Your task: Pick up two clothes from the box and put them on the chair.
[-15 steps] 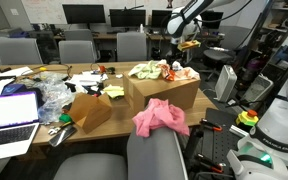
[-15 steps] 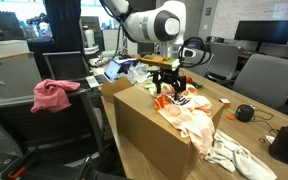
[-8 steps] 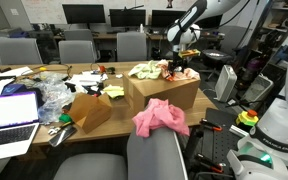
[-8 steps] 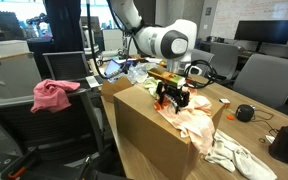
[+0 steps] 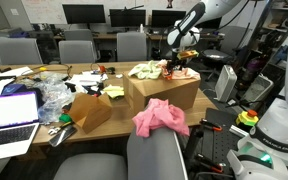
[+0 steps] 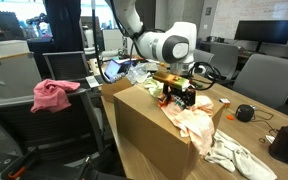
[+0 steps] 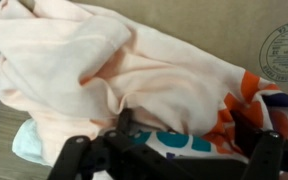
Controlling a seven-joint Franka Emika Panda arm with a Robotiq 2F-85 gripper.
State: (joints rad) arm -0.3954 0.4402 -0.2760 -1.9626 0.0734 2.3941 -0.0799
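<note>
Since a second ago, the arm (image 6: 162, 45) has come down from above the box (image 6: 144, 130) and has barely shifted in the last half second. In an exterior view, the chair (image 5: 156, 158) stands near the camera, with the box just beyond it on the table (image 5: 44, 130). A pink cloth (image 5: 159, 117) already lies draped over the chair's back, so one of the two clothes looks delivered.

The second pick is not yet in hand. A peach cloth (image 7: 114, 70) lies heaped on top of the box, spilling over its right near edge in an exterior view (image 6: 196, 125). The gripper (image 6: 179, 95) sits low on this pile. In the wrist view its fingers (image 7: 72, 158) are spread wide, one at each side of the crumpled fabric, not pinching anything.

The next move likely calls for pressing slightly deeper, closing on a thick fold, then lifting high enough to free the trailing cloth before swinging to the chair.
</note>
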